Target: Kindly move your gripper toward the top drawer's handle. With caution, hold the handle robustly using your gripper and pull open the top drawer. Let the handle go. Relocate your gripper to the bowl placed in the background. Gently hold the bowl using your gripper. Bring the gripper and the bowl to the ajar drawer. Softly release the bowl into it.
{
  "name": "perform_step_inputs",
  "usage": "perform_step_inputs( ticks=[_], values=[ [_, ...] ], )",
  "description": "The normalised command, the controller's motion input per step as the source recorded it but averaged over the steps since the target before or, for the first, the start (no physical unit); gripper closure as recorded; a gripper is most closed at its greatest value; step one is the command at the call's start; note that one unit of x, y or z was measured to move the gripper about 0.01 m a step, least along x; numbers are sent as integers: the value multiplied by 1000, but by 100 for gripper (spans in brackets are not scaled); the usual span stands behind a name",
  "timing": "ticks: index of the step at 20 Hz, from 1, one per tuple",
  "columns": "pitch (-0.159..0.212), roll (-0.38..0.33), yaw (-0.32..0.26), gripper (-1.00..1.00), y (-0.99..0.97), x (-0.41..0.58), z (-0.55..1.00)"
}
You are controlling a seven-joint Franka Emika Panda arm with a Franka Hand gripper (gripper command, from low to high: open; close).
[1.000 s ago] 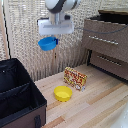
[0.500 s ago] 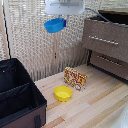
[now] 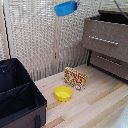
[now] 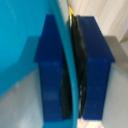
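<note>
Blue bowl (image 3: 65,7) carried high near the frame's top, rim pinched between the gripper (image 4: 73,75) pads, jaws clamped on its wall; lifted clear for travel toward the open top drawer (image 3: 111,35) at the exterior view's right.

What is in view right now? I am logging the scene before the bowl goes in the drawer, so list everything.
Round bright blue plastic bowl: one, blue, held in the air near the top of the exterior view.
Round yellow bowl: one, yellow, on the wooden table.
Red and yellow patterned box: one, beside the yellow bowl.
Black storage bin: one, at the exterior view's left.
Grey-brown wooden top drawer: one, pulled open, exterior view's right.
Thin silver handle: one, across that drawer front.
Lower drawer: one, shut.
Light wooden table: one.
Gripper: one, blue fingers clamping the bowl's rim.
</note>
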Motion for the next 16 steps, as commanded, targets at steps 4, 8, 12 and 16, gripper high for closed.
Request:
perform_step_inputs(
  ticks=[4,8,12,16],
  values=[
    [65,83,-44,100,-854,0,676],
    [63,108,0,100,-961,-22,442],
    [80,93,0,100,-997,-84,244],
    [84,78,0,100,-1000,-102,186]
  ],
)
